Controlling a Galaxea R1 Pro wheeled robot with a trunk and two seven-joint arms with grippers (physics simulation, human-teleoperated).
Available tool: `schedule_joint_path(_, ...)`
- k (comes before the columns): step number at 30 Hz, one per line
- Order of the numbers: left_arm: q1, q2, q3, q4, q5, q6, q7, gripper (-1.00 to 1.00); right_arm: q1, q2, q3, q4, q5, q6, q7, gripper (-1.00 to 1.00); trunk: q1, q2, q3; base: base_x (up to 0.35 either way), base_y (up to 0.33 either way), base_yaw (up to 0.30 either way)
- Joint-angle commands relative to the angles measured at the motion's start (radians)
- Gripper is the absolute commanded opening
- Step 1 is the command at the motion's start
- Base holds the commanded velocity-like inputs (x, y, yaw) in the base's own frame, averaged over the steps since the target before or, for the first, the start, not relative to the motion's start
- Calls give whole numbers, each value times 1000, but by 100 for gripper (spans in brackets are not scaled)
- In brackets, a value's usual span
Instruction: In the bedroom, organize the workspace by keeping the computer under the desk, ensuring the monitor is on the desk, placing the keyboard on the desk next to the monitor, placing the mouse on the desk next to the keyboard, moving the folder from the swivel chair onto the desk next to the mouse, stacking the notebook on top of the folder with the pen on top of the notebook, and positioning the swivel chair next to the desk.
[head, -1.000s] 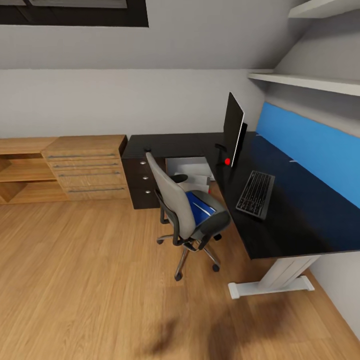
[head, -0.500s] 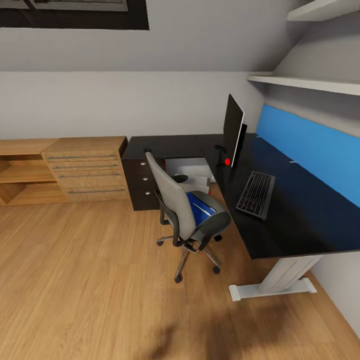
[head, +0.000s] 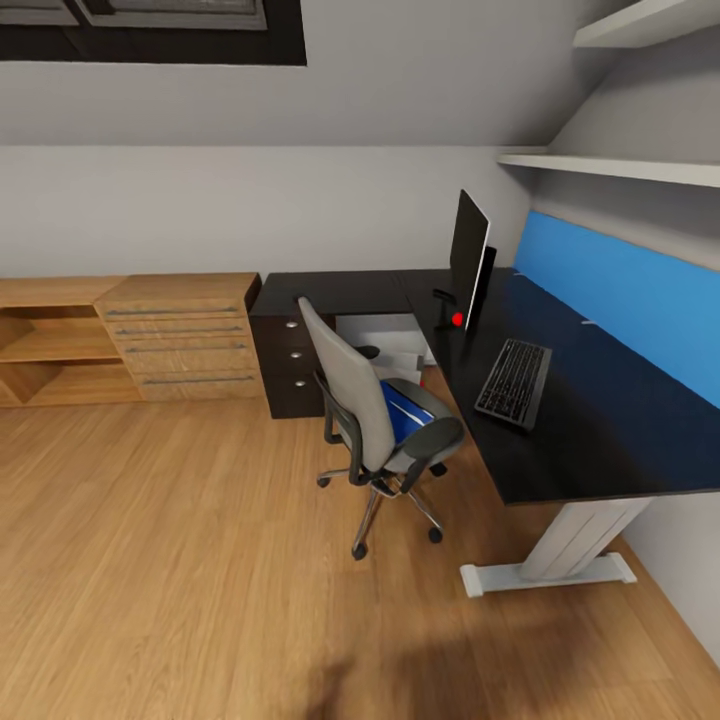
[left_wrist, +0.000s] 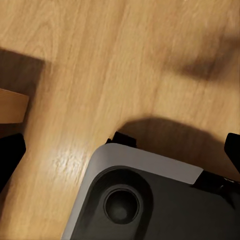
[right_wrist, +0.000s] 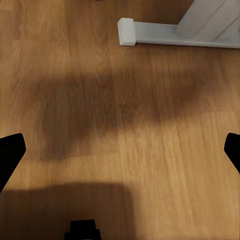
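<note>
The black L-shaped desk (head: 600, 440) stands at the right along a blue wall panel. On it a black monitor (head: 468, 252) stands upright, with a black keyboard (head: 513, 382) nearer me. A small red object (head: 457, 320) lies by the monitor's base, too small to identify. The grey swivel chair (head: 365, 405) stands just off the desk's inner edge, and the blue folder (head: 408, 414) lies on its seat. A pale box (head: 385, 338), perhaps the computer, sits under the desk. My left gripper (left_wrist: 120, 152) and right gripper (right_wrist: 120, 152) hang open over the floor, holding nothing.
A black drawer unit (head: 290, 365) and a low wooden cabinet (head: 180, 335) line the back wall. The desk's white foot (head: 545, 575) rests on the wooden floor, also in the right wrist view as the white foot (right_wrist: 165, 32). My grey base (left_wrist: 150, 200) lies below the left gripper.
The whole head picture has shifted slightly, so the camera has moved a little. Chair, desk and the things on it have not moved.
</note>
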Motion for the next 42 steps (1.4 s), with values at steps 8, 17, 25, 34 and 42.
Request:
schedule_joint_path(8, 0, -2, 3, 0, -4, -3, -1, 100, -1, 0, 1, 1, 10, 0, -10, 100, 15, -29, -13, -2, 0, 2)
schedule_joint_path(17, 0, -7, 3, -78, -5, 1, 2, 100, -1, 0, 0, -2, 8, -1, -10, 100, 50, -92, -41, 0, 0, 0)
schedule_joint_path(25, 0, -25, -7, -457, -63, 328, 150, 100, -2, 7, -4, -138, 0, 10, -20, 100, 81, -148, -66, 0, 0, 0)
schedule_joint_path(34, 0, -64, -14, -856, -69, 687, 165, 100, -167, 14, -5, -189, -2, 124, -21, 100, 115, -211, -95, 0, 0, 0)
schedule_joint_path(42, 7, -109, -27, -1070, -66, 823, 156, 100, -442, 20, -5, -95, -109, 212, -16, 100, 146, -267, -120, 0, 0, 0)
